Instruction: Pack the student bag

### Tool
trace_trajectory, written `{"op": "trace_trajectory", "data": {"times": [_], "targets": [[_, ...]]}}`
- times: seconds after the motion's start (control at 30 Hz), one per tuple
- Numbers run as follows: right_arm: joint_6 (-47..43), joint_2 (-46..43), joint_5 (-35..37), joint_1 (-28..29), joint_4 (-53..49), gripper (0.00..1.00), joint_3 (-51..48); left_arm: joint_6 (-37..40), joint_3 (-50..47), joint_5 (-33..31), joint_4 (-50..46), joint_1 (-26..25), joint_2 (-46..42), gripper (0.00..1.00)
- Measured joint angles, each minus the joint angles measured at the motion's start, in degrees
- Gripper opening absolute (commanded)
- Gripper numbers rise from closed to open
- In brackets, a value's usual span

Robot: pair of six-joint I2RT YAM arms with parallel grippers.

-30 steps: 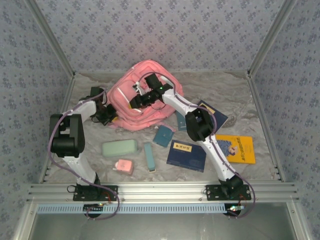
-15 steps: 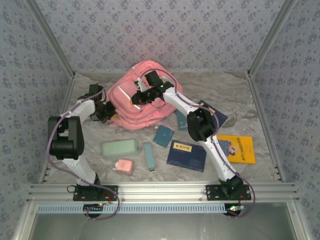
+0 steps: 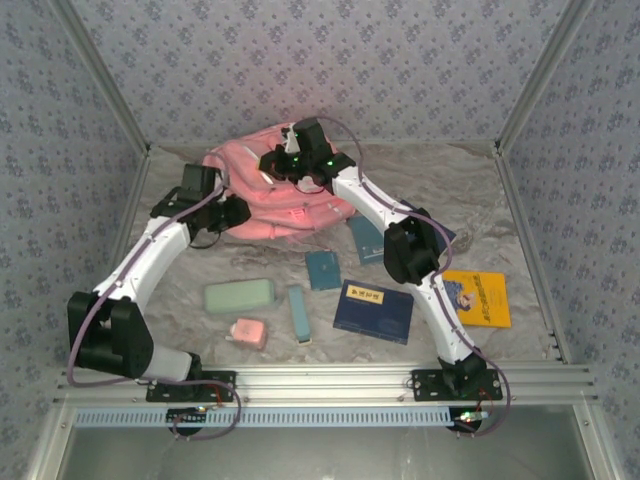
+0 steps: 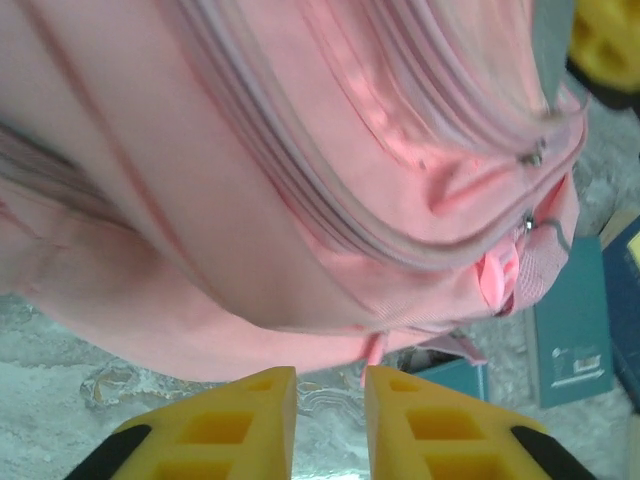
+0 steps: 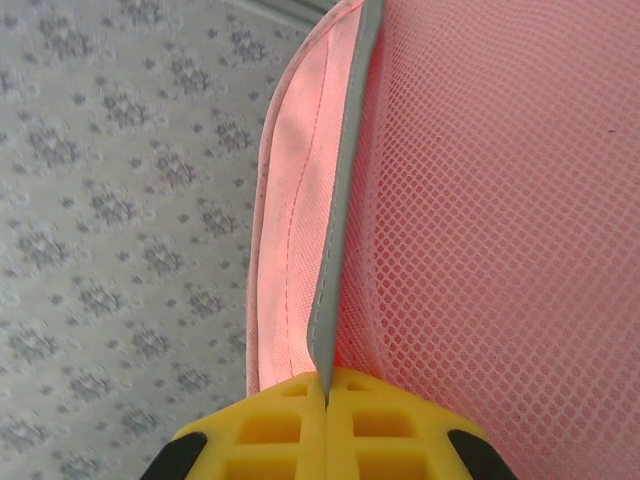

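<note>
Nearest the arm bases lie a small pink pouch [image 3: 248, 332], a mint pencil case [image 3: 240, 295], a navy book [image 3: 373, 310] and a yellow book [image 3: 478, 297]; farther back, the student bag [image 3: 275, 205] slumps on the grey table [image 3: 480, 200] near the rear wall; the left gripper [image 4: 330, 375] sits beside its near-left edge, fingers slightly parted around nothing; the right gripper [image 5: 326, 385], at the bag's far top, pinches a grey-trimmed mesh edge.

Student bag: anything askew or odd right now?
The student bag lies slumped at the far end of the table, one grey-trimmed mesh edge pinched in the shut right gripper. The left gripper is slightly open just off the bag, holding nothing. Nothing looks spilled or torn.
</note>
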Motion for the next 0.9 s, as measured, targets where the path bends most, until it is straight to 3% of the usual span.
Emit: {"op": "trace_trajectory", "data": {"times": [0.27,0.57,0.9], "targets": [[6.8,0.0,1.2,-0.2,1.7,0.00,0.0,2.5,0.1,-2.5,-0.2,-3.1,5.1,0.27],[10.4,0.0,1.0,-1.1,4.0,0.00,0.6,2.2,-4.4,2.9,5.8,-3.9,6.9,0.39],[12.7,0.2,0.7,-1.6,5.2,0.00,0.9,3.0,-5.2,4.5,9.3,-4.0,10.6,0.40]]}}
